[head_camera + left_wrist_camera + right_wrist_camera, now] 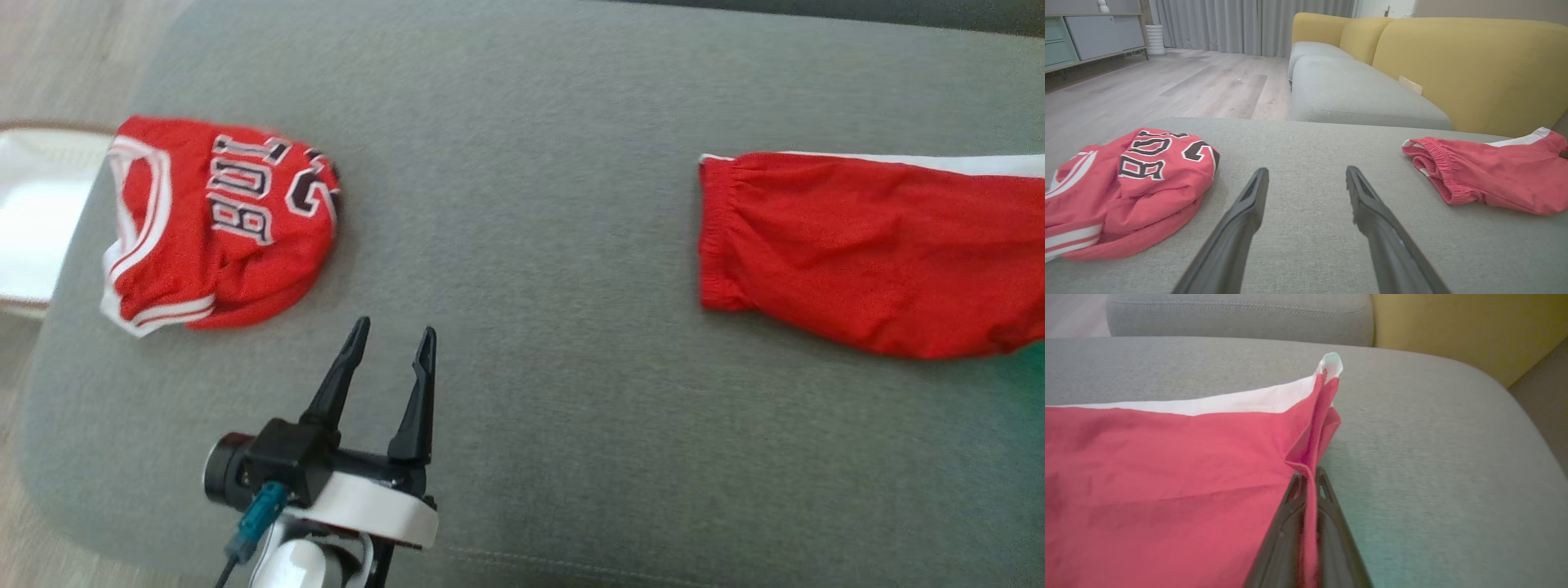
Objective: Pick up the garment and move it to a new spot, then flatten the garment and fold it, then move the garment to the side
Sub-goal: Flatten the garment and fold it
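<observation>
The garment, a pair of red shorts with a white side stripe and a gathered waistband, lies on the right of the grey cushion. In the right wrist view my right gripper is shut on a raised fold at the shorts' edge, and the cloth rises from between the fingers. My left gripper stands open over bare cushion at the lower left, holding nothing. The left wrist view shows its fingers apart, with the shorts to the right.
A folded red jersey with white trim and black lettering lies on the cushion's left, close to my left gripper, and appears again as the jersey. A yellow-backed sofa stands beyond. A pale tray-like surface sits past the left edge.
</observation>
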Controlling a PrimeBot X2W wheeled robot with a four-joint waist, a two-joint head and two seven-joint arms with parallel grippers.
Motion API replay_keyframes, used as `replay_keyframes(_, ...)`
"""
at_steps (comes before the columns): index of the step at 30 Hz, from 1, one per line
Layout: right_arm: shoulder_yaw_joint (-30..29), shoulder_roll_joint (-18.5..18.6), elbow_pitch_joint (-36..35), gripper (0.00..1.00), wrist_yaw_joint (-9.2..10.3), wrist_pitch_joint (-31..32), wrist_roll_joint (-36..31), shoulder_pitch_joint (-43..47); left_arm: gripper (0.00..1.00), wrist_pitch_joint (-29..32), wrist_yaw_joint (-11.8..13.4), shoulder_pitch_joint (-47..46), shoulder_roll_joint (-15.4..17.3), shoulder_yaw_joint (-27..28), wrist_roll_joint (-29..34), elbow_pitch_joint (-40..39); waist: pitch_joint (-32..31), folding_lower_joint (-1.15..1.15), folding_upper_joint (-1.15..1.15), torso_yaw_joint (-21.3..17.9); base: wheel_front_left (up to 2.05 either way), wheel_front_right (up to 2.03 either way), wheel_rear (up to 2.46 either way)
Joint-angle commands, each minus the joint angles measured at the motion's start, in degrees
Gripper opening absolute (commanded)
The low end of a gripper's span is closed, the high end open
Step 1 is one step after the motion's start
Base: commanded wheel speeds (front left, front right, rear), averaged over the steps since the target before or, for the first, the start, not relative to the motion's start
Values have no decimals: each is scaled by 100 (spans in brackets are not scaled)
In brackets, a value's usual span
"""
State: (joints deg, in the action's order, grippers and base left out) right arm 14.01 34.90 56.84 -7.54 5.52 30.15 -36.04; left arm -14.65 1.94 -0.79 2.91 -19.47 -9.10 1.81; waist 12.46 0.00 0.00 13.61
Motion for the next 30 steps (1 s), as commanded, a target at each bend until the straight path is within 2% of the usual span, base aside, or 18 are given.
replay_keyframes(1, 51, 273, -130, 0, 5, -113, -66, -42, 100, -35, -36, -45, -2, 215, 57, -167, -153, 0, 0, -197, 0, 0, 0)
replay_keyframes(7, 123, 73, -402, 0, 5, -94, -125, -233, 100, -35, -132, -51, -2, 128, 55, -93, -278, 0, 0, -304, 0, 0, 0)
replay_keyframes(14, 349, -469, -1164, 0, 5, 127, -72, -433, 100, -35, -135, -96, -2, -33, -103, -52, -386, 0, 0, -195, 0, 0, 0)
replay_keyframes(16, 482, -740, -1564, 0, 5, 286, -26, -355, 100, -35, -117, -99, -2, -88, -160, -21, -431, 0, 0, -109, 0, 0, 0)
replay_keyframes(20, 709, -1025, -2036, 0, 5, 578, 9, -178, 100, -35, -102, -123, -2, -140, -201, 1, -460, 0, 0, 17, 0, 0, 0)
replay_keyframes(25, 907, -1382, -2263, 0, 5, 903, 15, 58, 100, -35, -97, -128, -3, -175, -221, 25, -460, 0, 0, 146, 0, 0, 0)
replay_keyframes(26, 916, -1452, -2258, 53, 5, 939, 16, 108, 100, -35, -100, -130, -3, -188, -230, 32, -463, 0, 0, 168, 0, 0, 0)
replay_keyframes(27, 938, -1514, -2277, 100, 5, 936, -1, 151, 100, -35, -102, -133, -3, -200, -237, 40, -466, 0, 0, 186, 0, 0, 0)
replay_keyframes(30, 908, -1692, -2452, 100, 5, 806, 183, 320, 100, -35, -93, -131, -3, -228, -261, 63, -498, 0, 0, 221, 0, 0, 0)
